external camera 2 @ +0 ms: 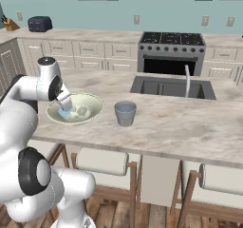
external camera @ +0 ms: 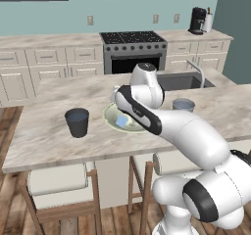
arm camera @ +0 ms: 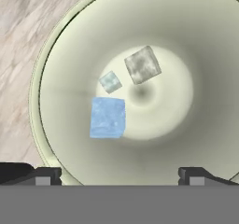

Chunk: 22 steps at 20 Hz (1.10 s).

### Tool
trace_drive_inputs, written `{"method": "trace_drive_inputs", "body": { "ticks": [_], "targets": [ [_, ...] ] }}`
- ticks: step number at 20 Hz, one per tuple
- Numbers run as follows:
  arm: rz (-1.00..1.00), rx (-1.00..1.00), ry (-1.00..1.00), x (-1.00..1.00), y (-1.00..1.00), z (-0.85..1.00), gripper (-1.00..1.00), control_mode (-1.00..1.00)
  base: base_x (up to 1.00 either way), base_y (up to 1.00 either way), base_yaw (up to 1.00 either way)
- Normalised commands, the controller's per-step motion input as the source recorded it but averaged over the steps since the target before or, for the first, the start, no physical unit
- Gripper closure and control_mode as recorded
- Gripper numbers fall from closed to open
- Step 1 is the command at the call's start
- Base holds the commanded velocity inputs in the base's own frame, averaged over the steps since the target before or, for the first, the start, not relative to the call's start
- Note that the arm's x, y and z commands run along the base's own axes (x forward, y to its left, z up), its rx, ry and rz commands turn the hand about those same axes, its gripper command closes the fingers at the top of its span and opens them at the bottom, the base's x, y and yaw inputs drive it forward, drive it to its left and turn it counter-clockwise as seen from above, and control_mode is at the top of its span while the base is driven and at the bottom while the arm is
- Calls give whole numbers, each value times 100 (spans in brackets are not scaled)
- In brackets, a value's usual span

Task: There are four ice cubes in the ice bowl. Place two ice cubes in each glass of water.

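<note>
I see the gripper (arm camera: 116, 178), jaws wide, inside the ice bowl (arm camera: 56, 55) rim above a flat-lying blue ice cube (arm camera: 108, 117).

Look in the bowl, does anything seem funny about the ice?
Yes. The bowl should hold four ice cubes, but three show: a big blue cube, a grey cube and a tiny pale cube. They differ in size and colour. Nothing is spilled.

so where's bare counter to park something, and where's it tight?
Bare marble lies between the dark glass and the ice bowl, left of that glass, and right of the grey glass toward the counter's near edge. It's tight at the bowl: the open end effector hangs over the ice cubes.
</note>
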Motion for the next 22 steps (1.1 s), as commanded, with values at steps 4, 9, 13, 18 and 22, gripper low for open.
{"method": "trace_drive_inputs", "body": {
  "ticks": [4, 9, 13, 18, 22],
  "targets": [
    [0, 12, -1, 0, 0, -14, -100, -100, 0, 0, 0],
    [0, 9, -4, 1, 0, 0, -100, -100, 0, 0, 0],
    [0, 5, -1, 6, 0, 0, -100, -100, 0, 0, 0],
    [0, 2, 0, 0, -8, 0, -100, -100, 0, 0, 0],
    [0, 0, 0, 0, -3, 0, -100, -100, 0, 0, 0]
  ]
}}
